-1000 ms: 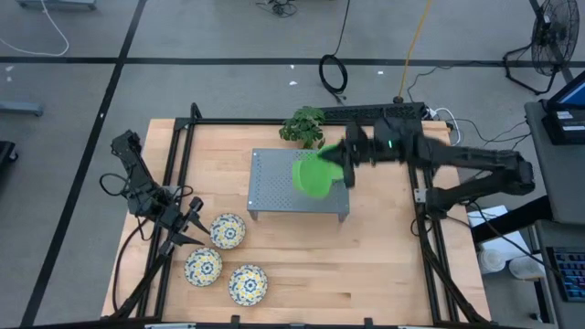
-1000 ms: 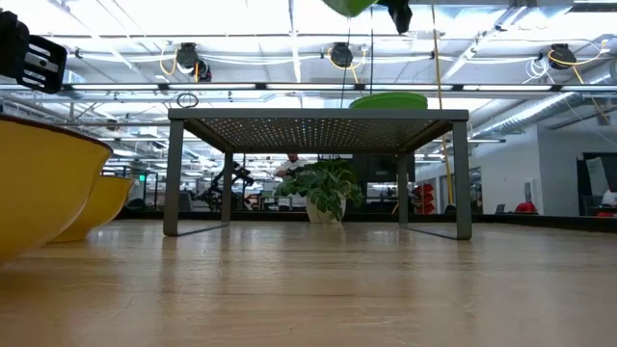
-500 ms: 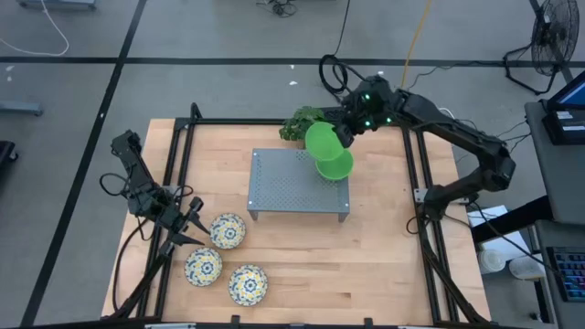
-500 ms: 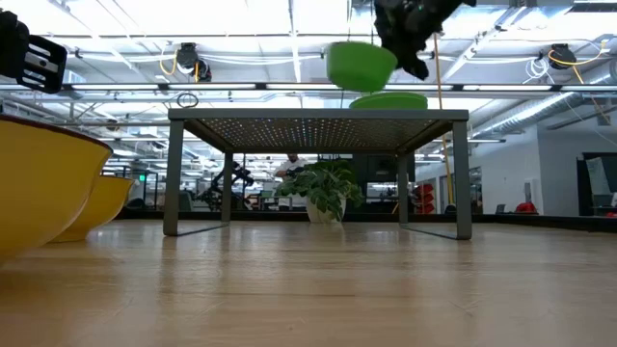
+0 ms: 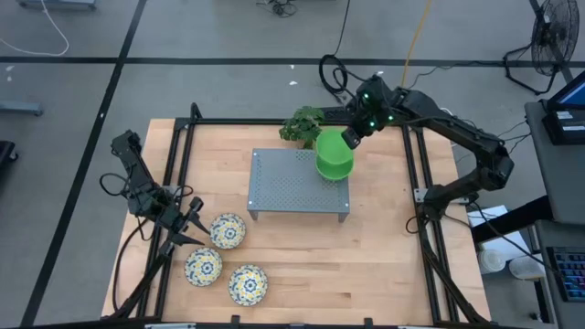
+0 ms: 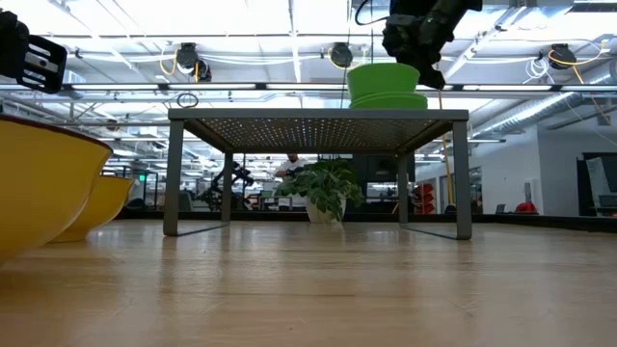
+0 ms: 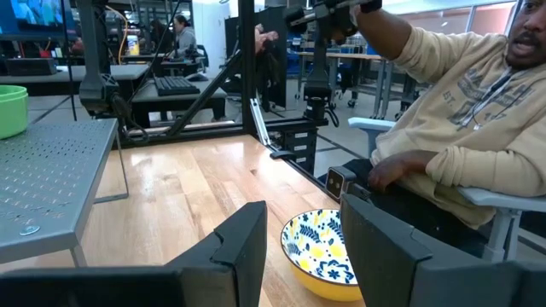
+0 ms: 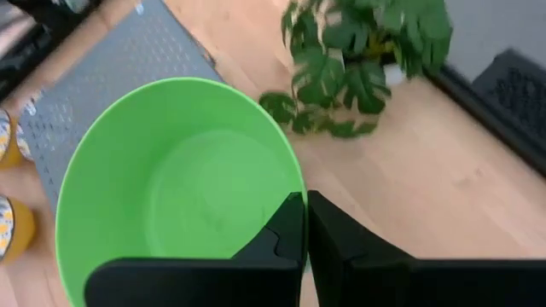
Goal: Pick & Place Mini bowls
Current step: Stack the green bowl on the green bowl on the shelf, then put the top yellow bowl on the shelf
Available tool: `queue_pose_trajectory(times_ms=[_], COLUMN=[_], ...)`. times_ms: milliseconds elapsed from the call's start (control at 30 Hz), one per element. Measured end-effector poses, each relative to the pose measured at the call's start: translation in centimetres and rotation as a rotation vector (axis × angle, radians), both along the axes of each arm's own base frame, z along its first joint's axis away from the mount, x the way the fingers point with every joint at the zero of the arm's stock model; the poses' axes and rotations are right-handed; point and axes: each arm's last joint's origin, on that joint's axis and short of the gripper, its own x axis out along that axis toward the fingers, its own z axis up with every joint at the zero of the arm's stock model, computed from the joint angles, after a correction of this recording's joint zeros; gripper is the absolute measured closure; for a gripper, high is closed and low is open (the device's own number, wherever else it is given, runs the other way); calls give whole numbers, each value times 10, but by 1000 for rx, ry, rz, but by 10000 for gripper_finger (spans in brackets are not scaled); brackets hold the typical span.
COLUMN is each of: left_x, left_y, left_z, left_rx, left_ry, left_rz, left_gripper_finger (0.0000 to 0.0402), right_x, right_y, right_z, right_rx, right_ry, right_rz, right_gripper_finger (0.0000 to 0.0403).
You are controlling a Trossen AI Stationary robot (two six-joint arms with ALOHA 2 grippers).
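Observation:
A plain green mini bowl (image 5: 334,155) stands upright over the far right corner of the grey perforated stand (image 5: 283,187). My right gripper (image 5: 350,139) is shut on it. In the low view this bowl (image 6: 383,79) sits in another green bowl (image 6: 389,100) that rests on the stand top. Three floral mini bowls (image 5: 228,230), (image 5: 203,266), (image 5: 248,284) rest on their bases on the table at the near left. Beside them my left gripper (image 5: 189,225) waits open, pointing level at one floral bowl (image 7: 320,256). My right gripper holds the green bowl by its rim (image 8: 296,189) on the side toward the table's far right. One finger (image 8: 286,226) is inside the bowl and the other (image 8: 333,234) outside. The fingers slant down from the far right. The bowl is upright, its bottom in the lower green bowl.
A small potted plant (image 5: 304,124) stands just behind the stand, close to my right gripper. Black frame rails (image 5: 183,146) border the table. A seated person in a beige sweatshirt (image 7: 461,111) is beyond the table's edge.
My right gripper has swung toward the table's far right corner of the stand and gone down, tipping its fingers downward. The green bowl, first held high and on its side, has turned upright and come down into the green bowl on the stand.

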Motion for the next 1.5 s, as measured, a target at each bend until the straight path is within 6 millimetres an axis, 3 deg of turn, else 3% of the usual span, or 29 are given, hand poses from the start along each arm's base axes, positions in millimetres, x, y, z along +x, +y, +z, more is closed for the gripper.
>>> queue_pose_trajectory(times_ms=[633,1100,1500], left_x=[0,0,0], left_y=[0,0,0], left_z=[0,0,0], left_rx=[0,0,0], left_ry=[0,0,0], left_rz=[0,0,0], left_gripper_finger=[249,249,249], right_x=[5,9,-10], right_y=[11,18,28], right_z=[-14,-14,10], right_rx=[33,32,-50], right_ry=[48,48,-44], right_rz=[42,70,87], right_gripper_finger=[400,334,314])
